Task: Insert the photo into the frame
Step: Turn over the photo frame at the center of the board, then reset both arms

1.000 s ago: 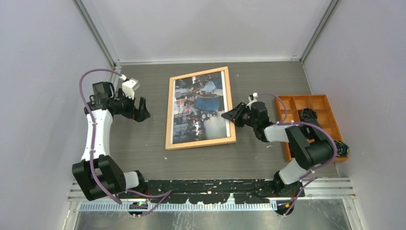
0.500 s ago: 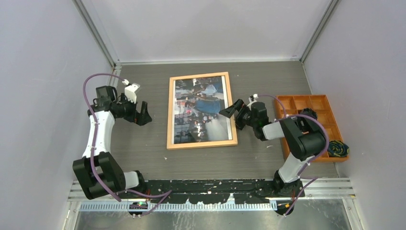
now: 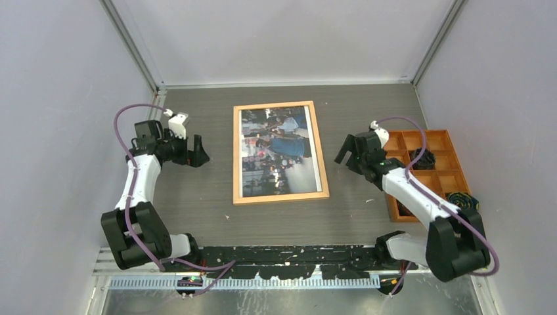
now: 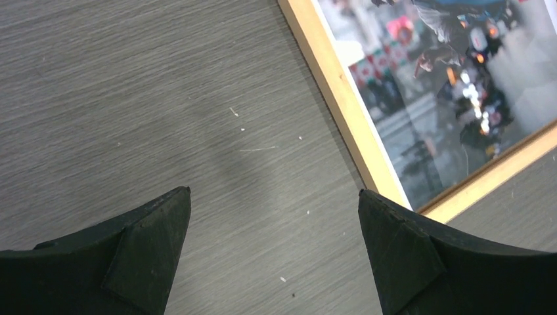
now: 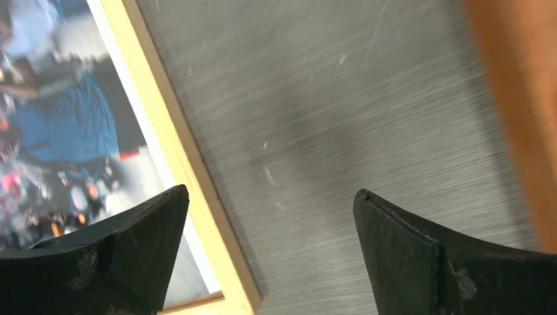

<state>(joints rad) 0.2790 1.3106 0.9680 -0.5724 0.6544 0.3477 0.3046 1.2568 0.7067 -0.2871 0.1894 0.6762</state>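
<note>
Photo (image 3: pixel 279 152) lies in the frame (image 3: pixel 237 157), lengthwise away from the arms; left fingers (image 3: pixel 196 154) and right fingers (image 3: pixel 347 148) flank the frame, spread, empty, right nearer.

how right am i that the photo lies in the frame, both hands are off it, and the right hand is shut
One slip: the right hand is open, not shut; the right wrist view shows it spread wide. The photo does lie in the frame, and the left hand is off it.

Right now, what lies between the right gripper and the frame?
Nothing: bare table separates the right gripper from the frame, clearest in the top external view.
</note>
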